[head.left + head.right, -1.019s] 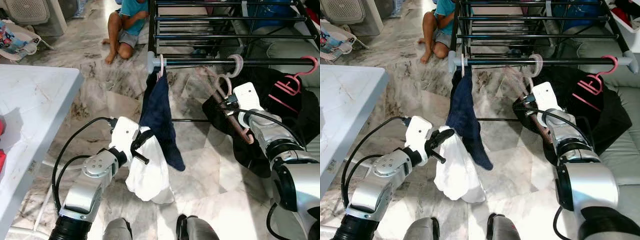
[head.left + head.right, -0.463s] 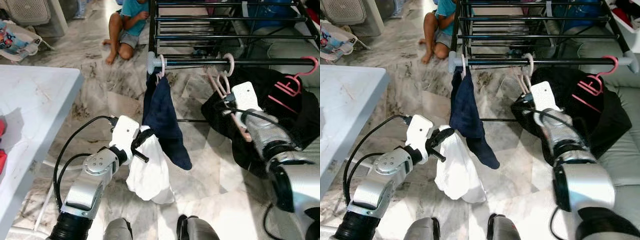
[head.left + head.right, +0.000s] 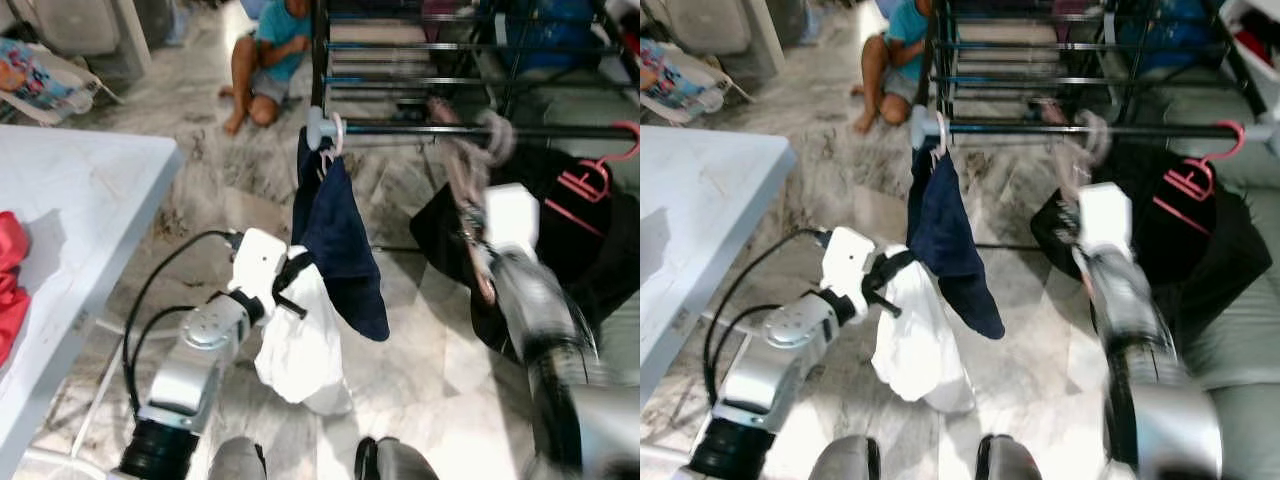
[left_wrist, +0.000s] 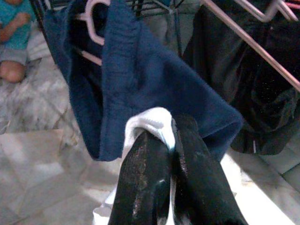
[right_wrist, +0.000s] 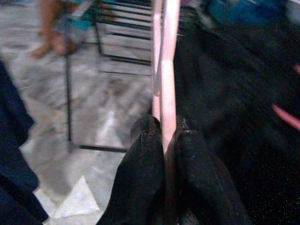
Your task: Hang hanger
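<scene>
The pink hanger looks light and stiff, a thin plastic frame that could twist or slide between smooth pads, so I would judge the straight bar just below the hook the safest hold, and that is about where the right gripper has it, fingers closed tight on the pale rod. Its curved hook is up at the dark rail of the drying rack, blurred, so whether it sits over the rail I cannot tell. It is slim, bare of clothing, with black fabric hanging behind it. Lower, the left gripper holds a soft white cloth, fingers pinched shut on a fold, beside the navy garment hanging from its own hanger at the rail's end. A person sits on the marble floor beyond, and a white desk stands to the left.
</scene>
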`<state>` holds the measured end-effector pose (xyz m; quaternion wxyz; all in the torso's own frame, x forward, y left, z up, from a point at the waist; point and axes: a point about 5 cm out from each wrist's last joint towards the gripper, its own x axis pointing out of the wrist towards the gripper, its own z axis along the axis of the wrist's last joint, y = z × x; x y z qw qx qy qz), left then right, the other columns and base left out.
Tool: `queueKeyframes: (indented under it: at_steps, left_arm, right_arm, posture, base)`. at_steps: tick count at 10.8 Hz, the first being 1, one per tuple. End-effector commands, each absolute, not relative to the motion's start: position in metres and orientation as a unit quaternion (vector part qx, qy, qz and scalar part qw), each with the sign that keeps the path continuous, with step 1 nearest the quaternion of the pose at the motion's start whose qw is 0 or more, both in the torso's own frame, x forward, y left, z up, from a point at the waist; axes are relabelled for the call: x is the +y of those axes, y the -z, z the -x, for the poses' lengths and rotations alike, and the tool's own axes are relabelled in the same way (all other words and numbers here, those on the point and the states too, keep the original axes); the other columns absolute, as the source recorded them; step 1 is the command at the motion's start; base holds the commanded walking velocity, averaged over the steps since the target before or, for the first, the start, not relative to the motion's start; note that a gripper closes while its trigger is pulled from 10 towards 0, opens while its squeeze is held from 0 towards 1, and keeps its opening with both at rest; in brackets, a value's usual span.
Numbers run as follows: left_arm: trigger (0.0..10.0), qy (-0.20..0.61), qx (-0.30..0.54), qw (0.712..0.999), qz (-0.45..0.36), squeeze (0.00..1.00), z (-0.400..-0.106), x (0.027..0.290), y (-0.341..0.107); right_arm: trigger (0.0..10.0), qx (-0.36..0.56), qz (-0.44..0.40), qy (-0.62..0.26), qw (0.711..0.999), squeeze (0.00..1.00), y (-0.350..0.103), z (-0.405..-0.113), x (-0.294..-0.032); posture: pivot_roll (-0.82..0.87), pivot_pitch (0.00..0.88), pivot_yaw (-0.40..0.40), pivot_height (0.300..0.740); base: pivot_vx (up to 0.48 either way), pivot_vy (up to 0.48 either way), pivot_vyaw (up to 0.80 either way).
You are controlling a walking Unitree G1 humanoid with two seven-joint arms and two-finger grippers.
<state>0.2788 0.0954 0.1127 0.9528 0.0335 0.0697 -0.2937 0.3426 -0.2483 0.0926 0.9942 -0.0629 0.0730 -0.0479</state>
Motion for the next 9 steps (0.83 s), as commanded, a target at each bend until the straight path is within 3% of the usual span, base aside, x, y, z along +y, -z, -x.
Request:
queueKeyframes:
  at_steps: [1,3,4,7,9]
  left_arm:
    - [10.0,0.296,0.047,0.953,-0.040,0.00,-0.281,0.093,-0.119]
    - [10.0,0.299,0.051,0.952,-0.034,0.00,-0.283,0.090,-0.116]
    - [10.0,0.297,0.053,0.953,-0.024,0.00,-0.285,0.087,-0.116]
    - [10.0,0.300,0.049,0.952,-0.019,0.00,-0.287,0.084,-0.115]
    - [10.0,0.304,0.047,0.951,-0.017,0.00,-0.288,0.080,-0.115]
  right_arm:
    - [10.0,0.045,0.033,0.076,0.996,0.00,-0.096,-0.338,-0.249]
    - [10.0,0.036,0.006,0.113,0.993,0.00,-0.079,-0.307,-0.240]
    - [10.0,0.048,0.009,0.090,0.995,0.00,-0.070,-0.296,-0.227]
    - [10.0,0.059,0.031,0.123,0.990,0.00,-0.077,-0.291,-0.231]
    - [10.0,0.045,0.027,0.124,0.991,0.00,-0.086,-0.293,-0.234]
  posture:
    - [0.02,0.000,-0.005,0.740]
    - [-0.01,0.000,-0.006,0.740]
    - [-0.01,0.000,-0.010,0.740]
    - [-0.03,0.000,-0.013,0.740]
    - [-0.03,0.000,-0.017,0.740]
  base:
    - [0.000,0.000,0.00]
    - [0.000,0.000,0.00]
    - [0.000,0.000,0.00]
    - [0.000,0.000,0.00]
    - [-0.242,0.000,0.00]
